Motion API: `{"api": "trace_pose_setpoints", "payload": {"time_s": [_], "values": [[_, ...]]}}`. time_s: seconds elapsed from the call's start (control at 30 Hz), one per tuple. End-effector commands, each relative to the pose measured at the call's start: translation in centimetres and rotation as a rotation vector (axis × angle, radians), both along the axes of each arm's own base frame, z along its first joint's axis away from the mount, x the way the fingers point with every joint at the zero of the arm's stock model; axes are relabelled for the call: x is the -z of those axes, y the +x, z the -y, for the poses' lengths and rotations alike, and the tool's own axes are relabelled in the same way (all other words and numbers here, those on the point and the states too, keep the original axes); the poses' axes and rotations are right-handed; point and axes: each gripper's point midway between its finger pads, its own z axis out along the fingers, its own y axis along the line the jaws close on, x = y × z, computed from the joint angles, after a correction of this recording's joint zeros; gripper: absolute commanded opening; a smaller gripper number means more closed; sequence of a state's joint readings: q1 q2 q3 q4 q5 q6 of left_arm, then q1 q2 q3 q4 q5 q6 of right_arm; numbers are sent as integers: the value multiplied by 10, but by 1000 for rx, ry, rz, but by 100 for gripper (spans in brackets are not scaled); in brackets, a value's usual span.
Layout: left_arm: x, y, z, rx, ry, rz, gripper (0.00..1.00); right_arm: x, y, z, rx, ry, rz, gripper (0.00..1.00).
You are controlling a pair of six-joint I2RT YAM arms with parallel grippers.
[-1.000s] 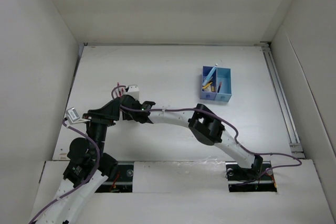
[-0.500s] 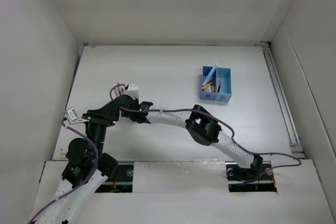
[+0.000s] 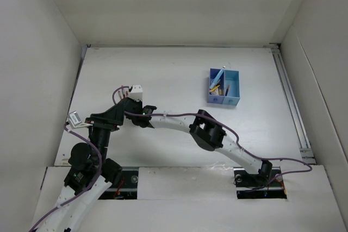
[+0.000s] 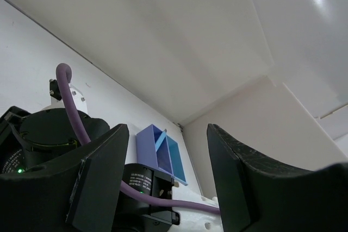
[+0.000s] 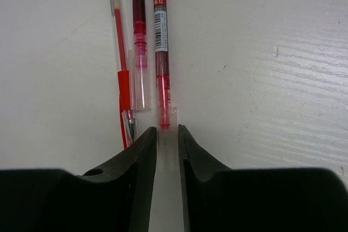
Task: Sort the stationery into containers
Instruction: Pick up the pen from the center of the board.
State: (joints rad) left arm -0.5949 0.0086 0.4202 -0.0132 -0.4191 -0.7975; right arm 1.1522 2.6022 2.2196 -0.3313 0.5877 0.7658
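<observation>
Left wrist view: the left gripper (image 4: 167,139) idles, jaws well apart with nothing between them. Farther out, well left of the blue box (image 3: 224,87), the right gripper (image 5: 167,134) straddles the near, clear end of a red pen (image 5: 160,42). Its jaws are narrowly apart; clamping cannot be confirmed. Step in hand, as judged: pickup of this pen. Next move: secure the grip, lift without dragging the neighbouring clear pen (image 5: 139,42), carry toward the box. The pen's long axis runs straight away from the jaws, red cap farthest.

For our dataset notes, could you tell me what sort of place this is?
Likely a lab robot cell: a white table walled by plain white panels, two arms bolted at its edge.
</observation>
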Motion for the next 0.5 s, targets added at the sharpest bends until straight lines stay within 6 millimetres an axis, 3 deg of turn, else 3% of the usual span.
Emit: {"api": "trace_pose_setpoints", "payload": {"time_s": [0.0,0.17,0.23,0.3,0.33,0.47], "values": [[-52,-50,-30,16,-157,233,56,54,-11,13,-22,-107,-74,27],[-52,-50,-30,16,-157,233,56,66,-8,21,-12,-128,-85,5],[-52,-50,-30,16,-157,233,57,60,-8,25,2,-121,-78,0],[-52,-49,-32,8,-160,231,57,63,-11,31,7,-120,-84,0],[-52,-49,-32,8,-160,231,57,49,-11,30,13,-93,-78,0],[-52,-49,-32,8,-160,231,57,32,-14,49,57,-71,-60,0]]}}
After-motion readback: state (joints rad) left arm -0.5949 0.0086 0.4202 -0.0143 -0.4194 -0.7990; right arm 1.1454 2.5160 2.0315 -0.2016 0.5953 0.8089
